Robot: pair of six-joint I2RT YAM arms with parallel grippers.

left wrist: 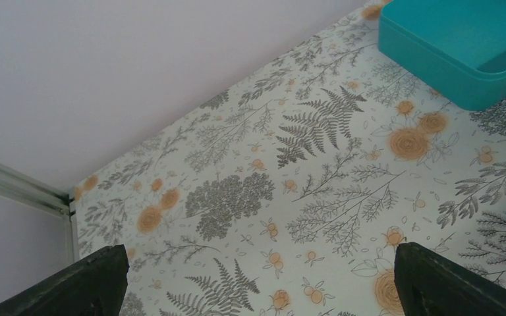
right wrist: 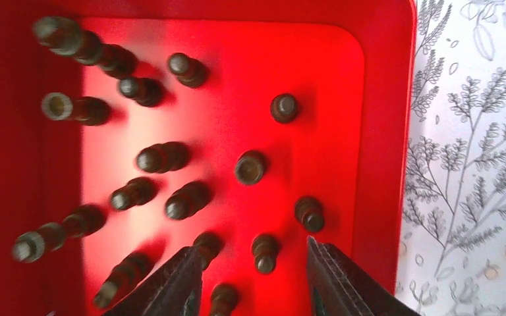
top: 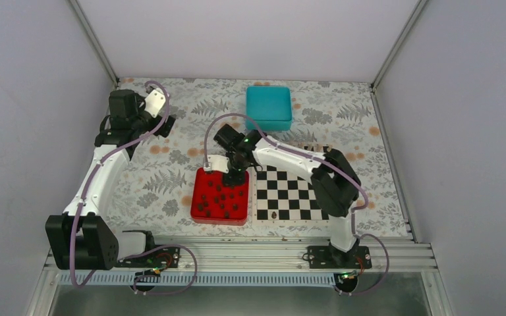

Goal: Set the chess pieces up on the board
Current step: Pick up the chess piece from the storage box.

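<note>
**Right hand over the red tray, left hand idle at the back**

Top view: my right hand (top: 234, 175) hangs over the far edge of the red tray (top: 201, 214), which sits on the desk (top: 171, 172) just left of the board (top: 290, 195). The chess pieces (top: 219, 198) are scattered inside the tray as dark dots. A lone dark piece (top: 273, 214) stands on the board's near row. The teal box (top: 269, 108) lies well behind the board. My left hand (top: 165, 122) is at the far left, well apart from all of it.

Left wrist view: the left hand is spread wide and released, a finger in each lower corner and only flowered desk between them. One corner of the teal box shows at the upper right.

Right wrist view: I look straight down into the tray. Pieces near the middle show their round tops, long axis toward the lens, so they stand upright. Those at the left stretch out sideways, and I cannot tell whether they stand or lie. The right hand is released, its fingers (right wrist: 186, 284) partly apart. One piece stands just beyond the gap between the fingers, touching neither.
</note>
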